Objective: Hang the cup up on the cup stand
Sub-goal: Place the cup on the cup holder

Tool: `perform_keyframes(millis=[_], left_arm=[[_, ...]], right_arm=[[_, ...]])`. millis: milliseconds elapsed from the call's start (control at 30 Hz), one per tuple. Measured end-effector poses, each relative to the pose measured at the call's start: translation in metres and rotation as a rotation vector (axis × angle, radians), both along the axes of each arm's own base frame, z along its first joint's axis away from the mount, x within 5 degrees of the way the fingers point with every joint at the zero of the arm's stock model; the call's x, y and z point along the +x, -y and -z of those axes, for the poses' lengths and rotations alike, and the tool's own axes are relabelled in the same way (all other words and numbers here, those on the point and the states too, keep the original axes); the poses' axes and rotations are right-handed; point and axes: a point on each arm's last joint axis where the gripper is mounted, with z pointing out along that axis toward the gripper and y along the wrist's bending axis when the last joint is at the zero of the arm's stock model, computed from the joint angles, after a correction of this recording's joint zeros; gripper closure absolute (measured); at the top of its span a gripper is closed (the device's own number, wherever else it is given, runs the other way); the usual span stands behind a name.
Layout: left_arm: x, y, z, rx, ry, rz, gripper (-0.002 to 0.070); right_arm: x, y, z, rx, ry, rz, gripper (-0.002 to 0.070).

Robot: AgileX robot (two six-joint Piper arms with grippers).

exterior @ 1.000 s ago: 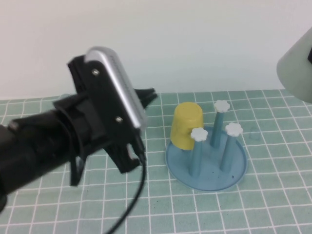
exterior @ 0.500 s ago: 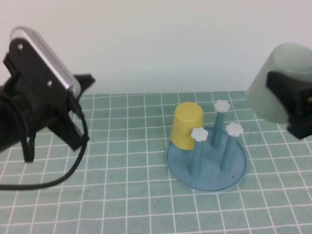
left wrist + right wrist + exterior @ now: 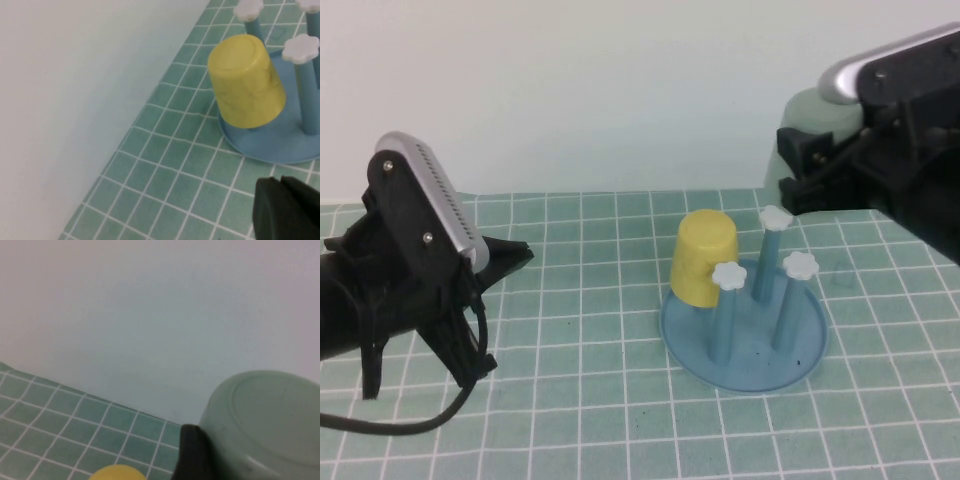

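Gripping the pale mint-green cup (image 3: pixel 812 122) in the right gripper (image 3: pixel 807 165), jaws spread wide around its body, bottom end up, off the table and high over the far right part of it, above and a little beyond the cup stand (image 3: pixel 744 345). Showing in the right wrist view as a rounded pale green base (image 3: pixel 270 425) with one dark finger (image 3: pixel 192 452) pressing against its side. Standing on the green tiled table (image 3: pixel 620 400), right of centre and nearer the far edge than the near one: a round blue dish with upright blue pegs topped by white flower knobs (image 3: pixel 729 275). Carrying already a yellow cup (image 3: pixel 703 258), upside down and leaning on the stand's left side, its rim resting in the dish (image 3: pixel 280 145) as seen from the left wrist. Hovering over the left part of the table, well apart from the stand: the left gripper (image 3: pixel 510 258), pinched fully closed and holding nothing, tips pointing toward the stand. Running behind the table's far edge: a plain pale wall (image 3: pixel 620 90).
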Motion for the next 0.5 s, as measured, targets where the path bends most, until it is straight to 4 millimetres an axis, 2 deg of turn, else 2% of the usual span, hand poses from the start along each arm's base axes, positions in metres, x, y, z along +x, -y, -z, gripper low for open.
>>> perform_keyframes(millis=[200,333,500], left_arm=[[-0.004,0.003,0.000,-0.013,-0.019,0.051,0.0675],[-0.007,0.006,0.001,-0.023,-0.034,0.092,0.0675],[-0.010,0.009,0.001,-0.035,-0.049,0.128,0.0675]], right_arm=[[0.023,-0.011,0.026,0.056,-0.068,0.092,0.0157],[0.030,-0.014,0.038,0.105,-0.093,0.131,0.0157],[0.037,-0.018,0.050,0.069,-0.094,0.132,0.0158]])
